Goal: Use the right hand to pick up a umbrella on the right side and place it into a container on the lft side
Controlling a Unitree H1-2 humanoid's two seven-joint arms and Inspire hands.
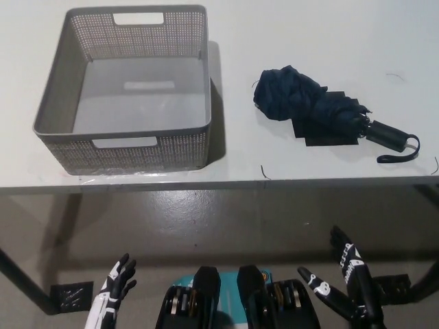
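Note:
A folded dark navy umbrella [315, 110] lies on the white table [309, 41] at the right, its black handle and wrist strap [396, 140] pointing right. A grey perforated basket [65, 110] stands on the table's left side with nothing in it. My black right hand [346, 284] is low at the bottom right, below the table's front edge, open with fingers spread, well short of the umbrella. My white left hand [115, 284] rests at the bottom left, also below the table edge, fingers apart and holding nothing.
The table's front edge [219, 184] runs across the middle of the picture, with grey floor beneath. A table leg and black foot plate [68, 296] show at the lower left.

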